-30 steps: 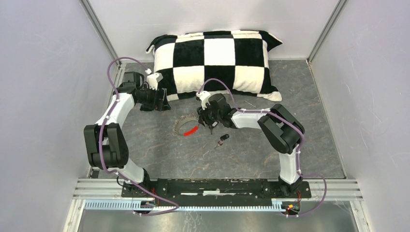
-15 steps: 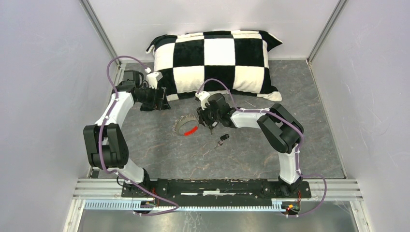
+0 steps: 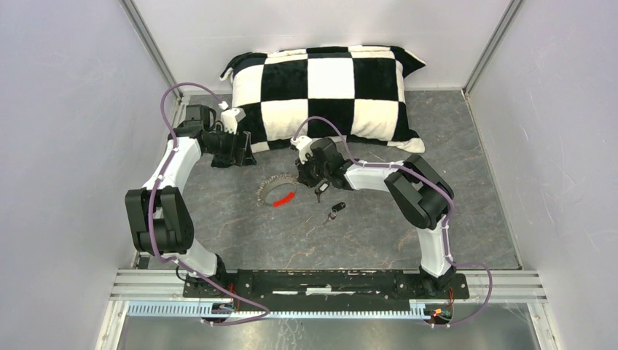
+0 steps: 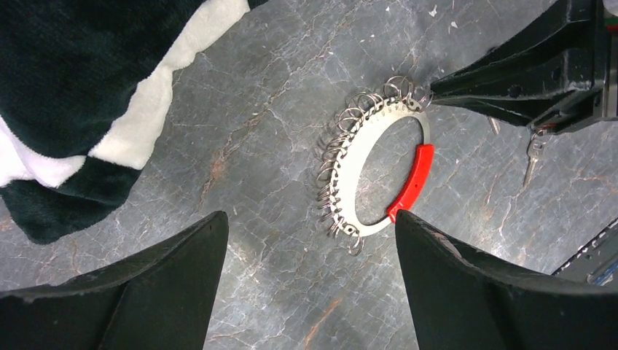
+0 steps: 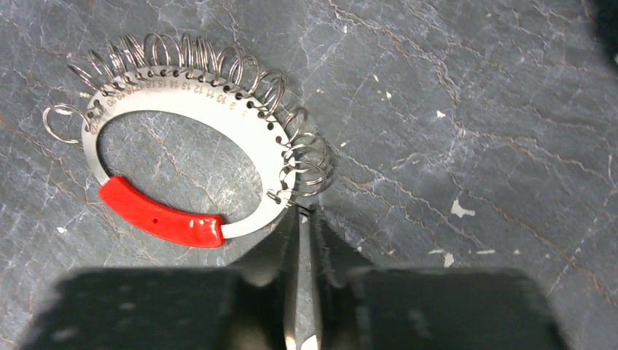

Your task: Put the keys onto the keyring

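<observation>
Right wrist view: the right gripper [image 5: 302,222] jaws have narrowed to a slit at the keyring [image 5: 164,216] rim, mid-frame; whether they grip it cannot be told. The left gripper [image 4: 310,217] jaws gape wide. The keys [image 3: 335,211], centre of the top view, are off the ring, so threading is judged not yet begun.

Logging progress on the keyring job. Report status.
Left gripper open above keyring. Right gripper nearly closed at its wire loops, grip unclear. Two keys loose on table, unthreaded. Pillow behind, not obstructing.

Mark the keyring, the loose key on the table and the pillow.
keyring [image 5: 162,216]: right wrist view, on the red sleeve.
loose key [image 3: 335,211]: top external view, its middle.
checkered pillow [image 3: 331,76]: top external view, centre white square.
</observation>
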You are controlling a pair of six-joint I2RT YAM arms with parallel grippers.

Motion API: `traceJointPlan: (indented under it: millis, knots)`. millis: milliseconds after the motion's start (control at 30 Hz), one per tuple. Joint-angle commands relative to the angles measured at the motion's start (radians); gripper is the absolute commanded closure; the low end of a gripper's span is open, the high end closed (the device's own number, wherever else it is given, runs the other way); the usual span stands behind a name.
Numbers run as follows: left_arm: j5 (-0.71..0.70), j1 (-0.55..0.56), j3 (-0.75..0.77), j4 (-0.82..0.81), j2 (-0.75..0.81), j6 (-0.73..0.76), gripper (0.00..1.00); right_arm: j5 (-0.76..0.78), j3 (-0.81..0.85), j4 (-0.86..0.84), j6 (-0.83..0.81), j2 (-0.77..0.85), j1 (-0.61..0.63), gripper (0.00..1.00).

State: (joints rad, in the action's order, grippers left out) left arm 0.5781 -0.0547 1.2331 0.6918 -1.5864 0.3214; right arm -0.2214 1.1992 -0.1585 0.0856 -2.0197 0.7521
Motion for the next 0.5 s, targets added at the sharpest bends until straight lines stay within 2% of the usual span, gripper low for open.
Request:
traceJointPlan:
  millis: [0,33,67,200,367,467]
  knots:
    - [0.032,0.005,0.019,0.014,0.035,0.054,0.09,-0.05,0.049,-0.011,-0.015,-0.023,0.004,0.92]
    - [0.036,0.009,0.017,0.016,0.032,0.055,0.09,-0.053,0.048,-0.012,-0.014,-0.022,0.005,0.99]
    - [0.045,0.012,0.018,0.024,0.03,0.064,0.08,-0.055,0.046,-0.012,-0.015,-0.016,0.005,1.0]
    - [0.097,0.026,0.012,0.057,0.048,0.114,0.01,-0.056,0.014,-0.023,-0.012,0.035,0.008,1.0]
    - [0.183,0.036,-0.023,0.073,0.112,0.202,0.0,-0.044,0.015,0.003,-0.019,0.128,0.025,1.0]
    - [0.258,0.042,-0.028,0.149,0.154,0.307,0.0,-0.039,0.041,0.036,-0.027,0.175,0.046,1.0]
